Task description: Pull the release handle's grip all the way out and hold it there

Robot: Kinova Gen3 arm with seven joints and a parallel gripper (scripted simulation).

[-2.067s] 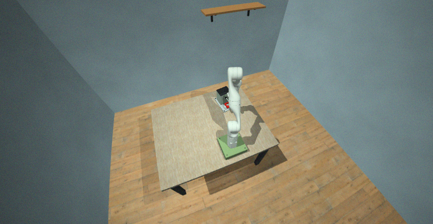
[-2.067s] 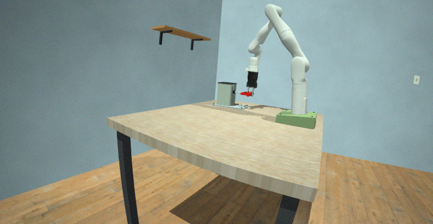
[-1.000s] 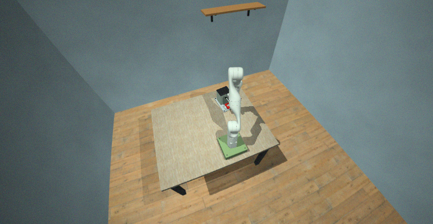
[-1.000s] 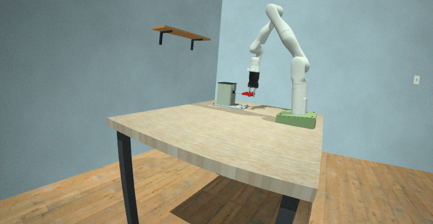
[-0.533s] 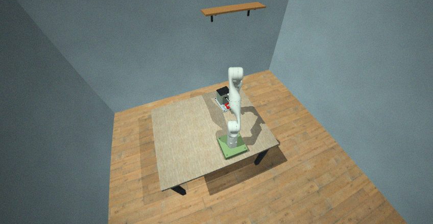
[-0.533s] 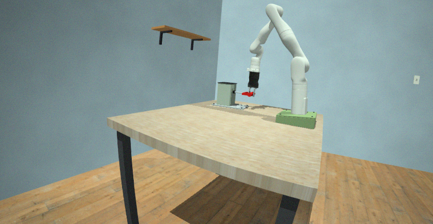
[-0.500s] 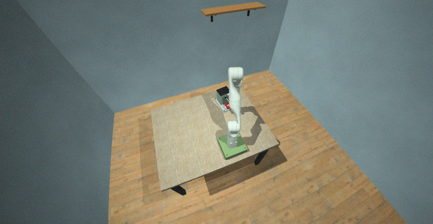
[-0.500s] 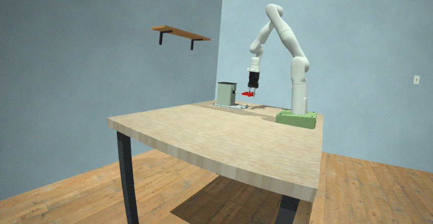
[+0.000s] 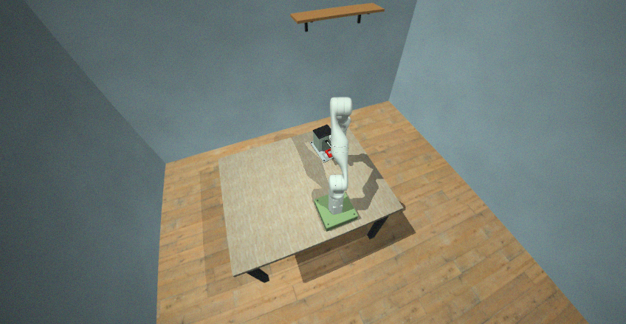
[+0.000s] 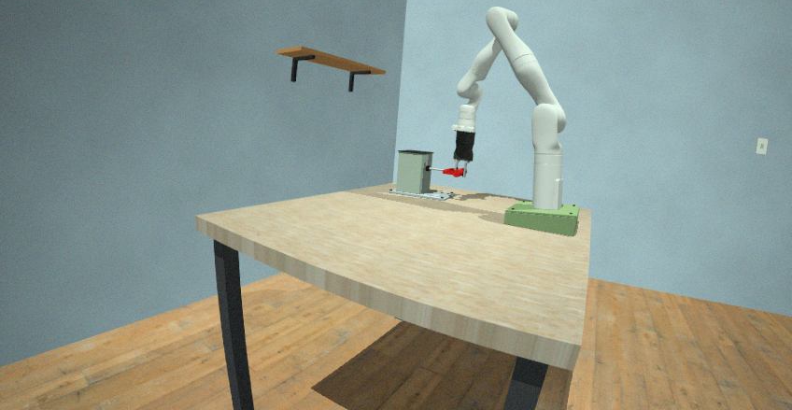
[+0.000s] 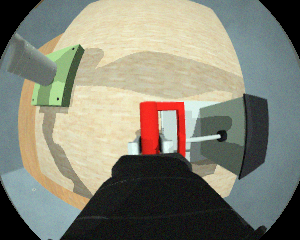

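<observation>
The release handle's red grip [image 10: 454, 171] hangs on a thin rod in front of its grey-green housing [image 10: 414, 171] at the far side of the table. My gripper [image 10: 460, 171] comes down from above and is shut on the grip's bar, well above the table top. In the wrist view the red grip [image 11: 162, 128] shows as a frame just past my black hand, with the rod [image 11: 204, 139] running to the housing [image 11: 233, 135]. In the top view the grip [image 9: 328, 153] is mostly hidden behind my arm.
The housing stands on a light metal baseplate [image 10: 421, 193] on the table. My arm's green base [image 10: 542, 218] sits at the table's right side. A wooden wall shelf [image 10: 331, 60] hangs high on the wall behind.
</observation>
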